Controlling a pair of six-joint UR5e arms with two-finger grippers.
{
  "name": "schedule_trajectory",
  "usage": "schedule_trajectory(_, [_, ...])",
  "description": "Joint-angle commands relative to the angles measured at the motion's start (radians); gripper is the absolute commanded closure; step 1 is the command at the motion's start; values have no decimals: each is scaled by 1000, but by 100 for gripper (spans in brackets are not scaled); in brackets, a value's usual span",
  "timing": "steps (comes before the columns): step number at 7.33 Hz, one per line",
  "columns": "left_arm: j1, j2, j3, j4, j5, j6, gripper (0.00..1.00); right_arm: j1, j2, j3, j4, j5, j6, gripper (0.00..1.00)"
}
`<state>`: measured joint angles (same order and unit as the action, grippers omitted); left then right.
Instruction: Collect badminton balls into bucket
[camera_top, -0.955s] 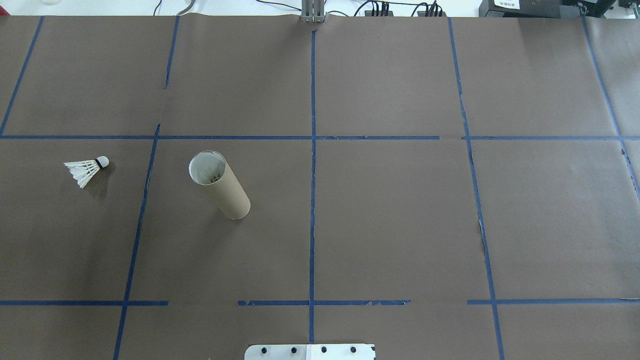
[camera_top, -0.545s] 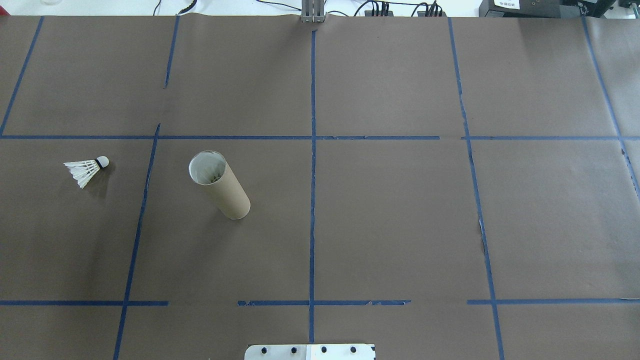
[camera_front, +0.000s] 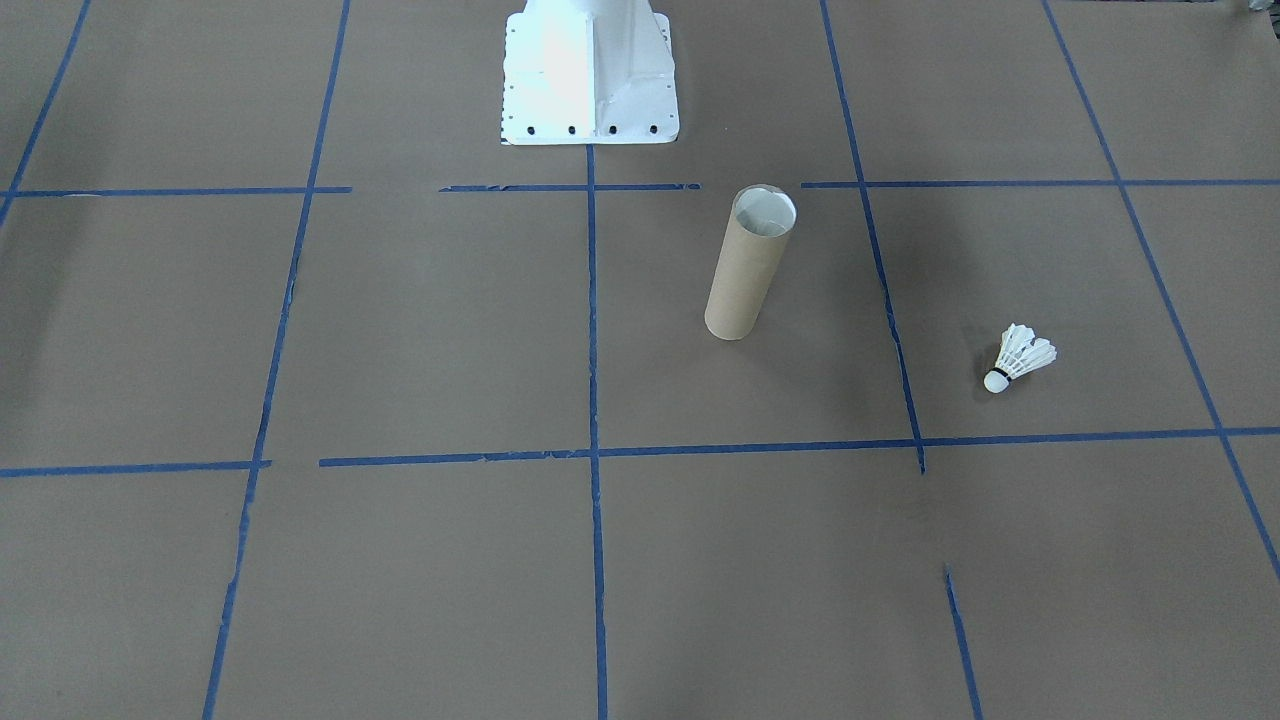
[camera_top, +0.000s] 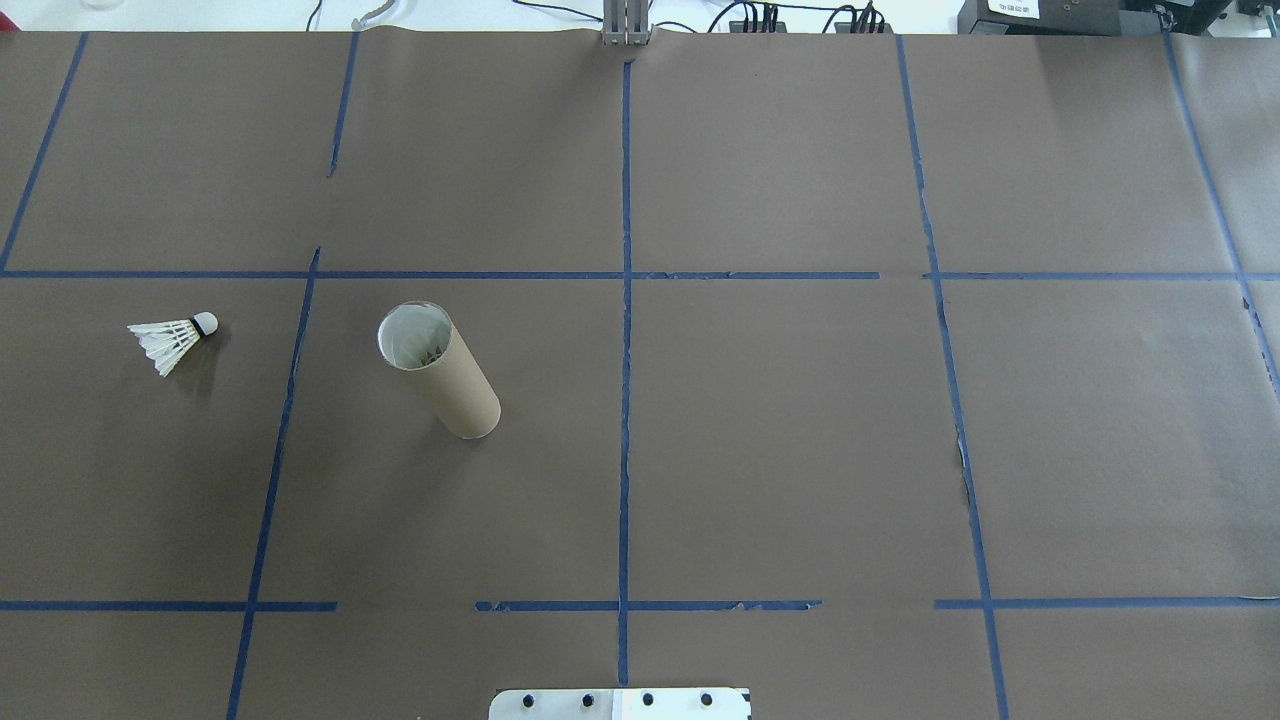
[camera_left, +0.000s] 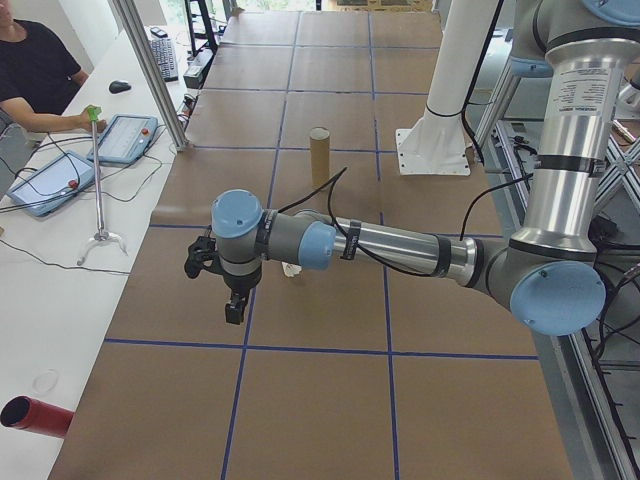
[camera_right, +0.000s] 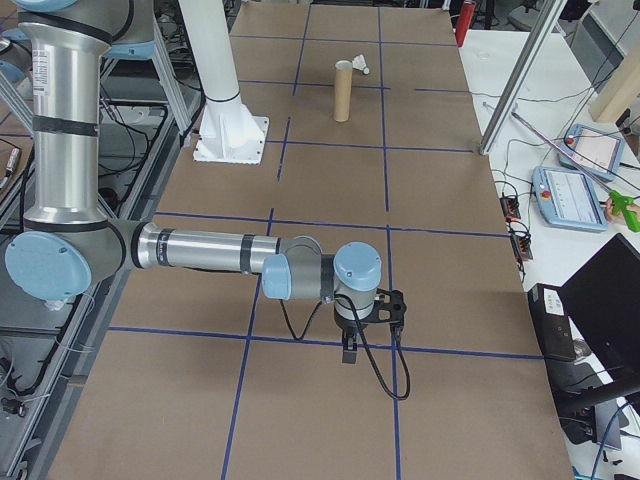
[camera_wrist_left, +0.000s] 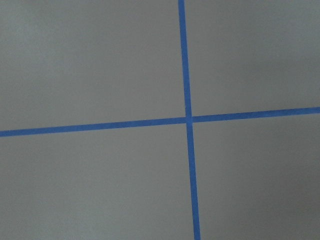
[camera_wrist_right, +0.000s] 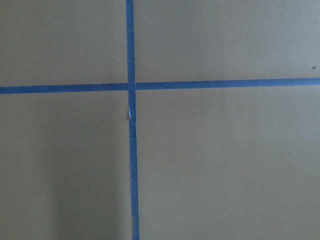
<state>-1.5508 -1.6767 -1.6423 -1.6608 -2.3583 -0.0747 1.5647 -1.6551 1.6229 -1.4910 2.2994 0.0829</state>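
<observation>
Brown cardboard tube (camera_top: 440, 370) upright on the table (camera_top: 800, 420), open white-lined mouth up. White feather shuttlecock (camera_top: 172, 338) on its side well apart at the tube's 9 o'clock in the overhead view, cork tip toward the tube. Left end effector (camera_left: 228, 290) and right end effector (camera_right: 362, 325) over bare table at opposite ends, seen only from the side; spread or pressed together, cannot tell. Wrist views: only blue tape crossings (camera_wrist_left: 189, 119).
</observation>
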Motion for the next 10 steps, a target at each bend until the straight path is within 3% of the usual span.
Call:
schedule_trajectory(1, [122,-34,12,-232,-48,-420,0,0,0,0,0,0,0,0])
schedule_trajectory(2, [133,-32,60,-328,-86,-521,0,0,0,0,0,0,0,0])
schedule_trajectory(3, [139,-32,120,-458,-176,-539,0,0,0,0,0,0,0,0])
schedule_trajectory(5, [194,-25,134,-601,-165,-786,0,0,0,0,0,0,0,0])
schedule_trajectory(7, [280,56,134,-852,-37,-1048,0,0,0,0,0,0,0,0])
schedule_trajectory(8, [349,96,134,-978,59,-1177,0,0,0,0,0,0,0,0])
schedule_trajectory(10, [447,123,134,-1079,157,-1359,0,0,0,0,0,0,0,0])
